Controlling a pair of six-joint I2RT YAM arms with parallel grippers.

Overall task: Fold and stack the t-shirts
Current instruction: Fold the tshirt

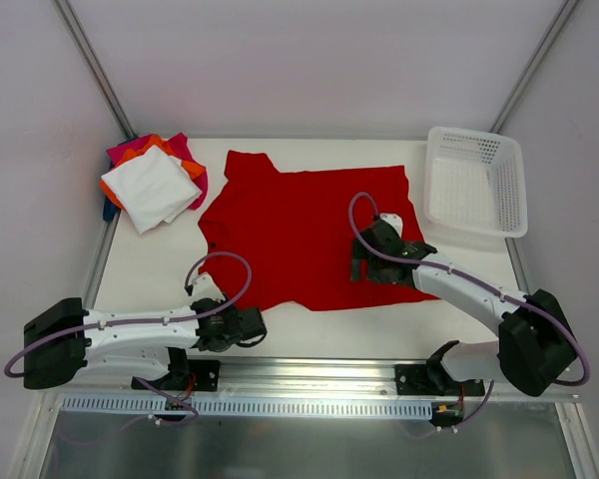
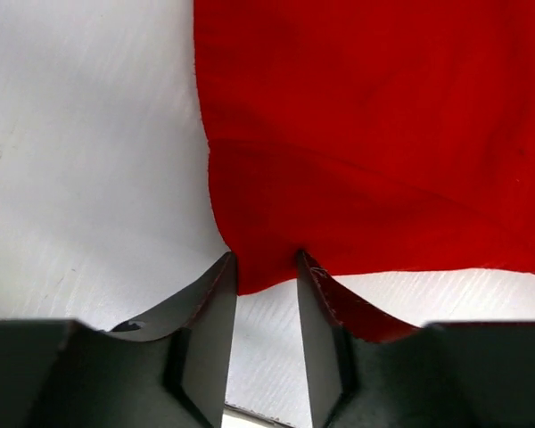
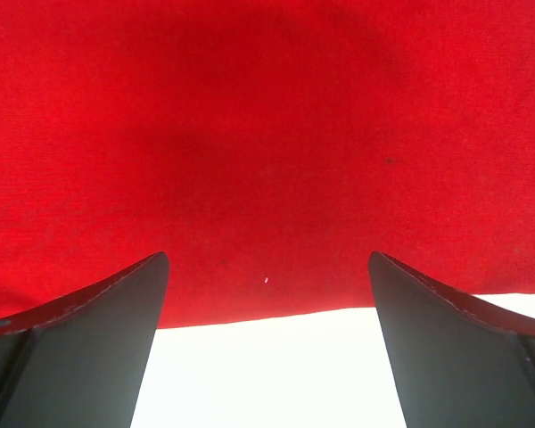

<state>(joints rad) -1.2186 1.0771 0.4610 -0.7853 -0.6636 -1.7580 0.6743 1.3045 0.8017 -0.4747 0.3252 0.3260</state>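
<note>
I am watching the left gripper (image 1: 258, 325) most of all, because the coming move depends on it. From its wrist camera, the near-left corner of the red t-shirt (image 2: 366, 134) comes to a point just between the two fingers (image 2: 216, 312), and the rest of the cloth spreads out ahead of the fingertips and to their right. The jaws are narrowed but not closed: a strip of white table (image 2: 89, 178) shows through the gap, so I judge the corner is not yet clamped. A little of the hem seems to lie on the right-hand finger, but I cannot tell if it is caught.

The right gripper (image 3: 267, 259) has its jaws wide apart and holds nothing. The near hem of the shirt runs across from one finger to the other; cloth fills everything ahead of the tips and bare table lies behind them.

From above, the shirt lies flat with its long side running left to right, so the near edge goes from the left gripper toward the right gripper (image 1: 360, 267). Each arm is close to its own end of that edge, the left one exactly at the corner, the right one a bit inward from the other corner.

The stack of folded shirts (image 1: 152, 186) lies well ahead of the left gripper and to its left. The white basket (image 1: 476, 185) lies ahead of the right gripper, to its right.

I think both jaws must bite the hem before any lift; otherwise the fold will drag crooked.
</note>
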